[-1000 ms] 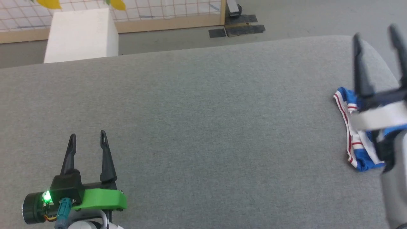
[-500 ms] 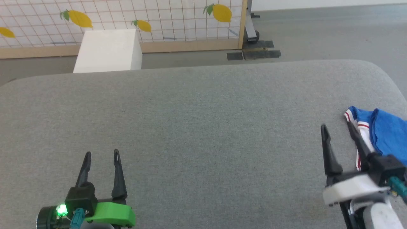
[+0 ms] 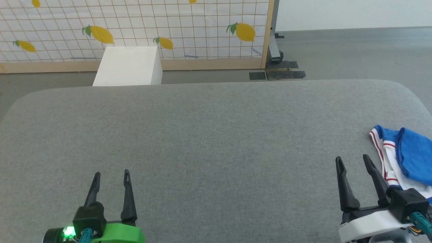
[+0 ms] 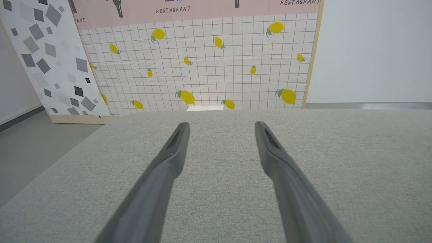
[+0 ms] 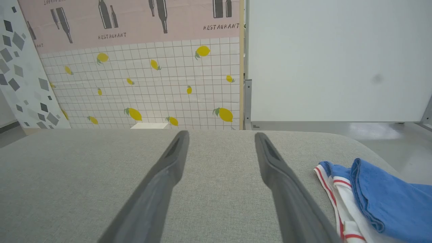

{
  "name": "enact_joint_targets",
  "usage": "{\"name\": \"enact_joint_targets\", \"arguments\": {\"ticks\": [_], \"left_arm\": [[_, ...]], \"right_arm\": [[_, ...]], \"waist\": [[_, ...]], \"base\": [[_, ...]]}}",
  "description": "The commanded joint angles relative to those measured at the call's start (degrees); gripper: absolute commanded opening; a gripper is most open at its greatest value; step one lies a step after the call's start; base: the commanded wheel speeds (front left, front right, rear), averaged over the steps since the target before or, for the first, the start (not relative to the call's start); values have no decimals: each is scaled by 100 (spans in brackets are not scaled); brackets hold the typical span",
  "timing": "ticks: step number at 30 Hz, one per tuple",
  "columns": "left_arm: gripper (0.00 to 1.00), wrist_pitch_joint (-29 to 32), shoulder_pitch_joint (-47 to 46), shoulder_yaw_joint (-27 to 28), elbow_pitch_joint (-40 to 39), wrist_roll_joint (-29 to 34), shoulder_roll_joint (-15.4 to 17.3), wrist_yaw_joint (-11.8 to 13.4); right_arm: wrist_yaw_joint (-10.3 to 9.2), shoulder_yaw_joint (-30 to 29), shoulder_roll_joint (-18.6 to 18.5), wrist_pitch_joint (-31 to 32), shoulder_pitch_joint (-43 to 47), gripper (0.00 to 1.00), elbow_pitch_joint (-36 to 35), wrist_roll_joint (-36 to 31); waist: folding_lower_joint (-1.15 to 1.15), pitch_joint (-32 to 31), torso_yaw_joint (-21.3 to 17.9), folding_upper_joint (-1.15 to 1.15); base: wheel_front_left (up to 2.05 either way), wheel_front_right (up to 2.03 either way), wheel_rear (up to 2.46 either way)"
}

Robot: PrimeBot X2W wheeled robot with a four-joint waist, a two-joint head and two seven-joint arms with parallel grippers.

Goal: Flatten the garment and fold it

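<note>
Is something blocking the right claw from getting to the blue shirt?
No, nothing visible is. The right gripper is open, and the garment lies folded just to its right, with bare grey table between them.

Right end effector (image 3: 352, 157) now beside the garment (image 3: 415, 152), not across it.

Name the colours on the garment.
The garment is blue and white with red stripes; clearest in right wrist view.

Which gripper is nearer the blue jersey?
Right. The right gripper is open just beside the jersey, by its white sleeve; the left gripper, also open, is far across the grey padded surface.
</note>
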Motion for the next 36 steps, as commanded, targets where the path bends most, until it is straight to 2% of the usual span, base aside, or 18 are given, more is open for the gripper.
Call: {"name": "enact_joint_targets", "arguments": {"ticks": [1,15,16,36], "left_arm": [[100,-21,62,0,9,4,-27,-26],[100,-21,-5,38,51,-14,-31,-121],[0,4,-2,17,36,-4,-4,-103],[0,199,-77,-4,14,22,-8,-123]], "right_arm": [[-11,7,39,39,70,100,-65,-19],[-11,-8,93,64,105,100,-201,-75],[0,-7,84,69,13,0,-179,-34],[-1,18,86,205,-54,0,-158,-117]], "waist": [[0,4,-10,0],[0,113,-16,0],[0,113,-17,0],[0,109,7,0]], "base": [[0,0,0],[0,0,0],[0,0,0],[0,0,0]]}}
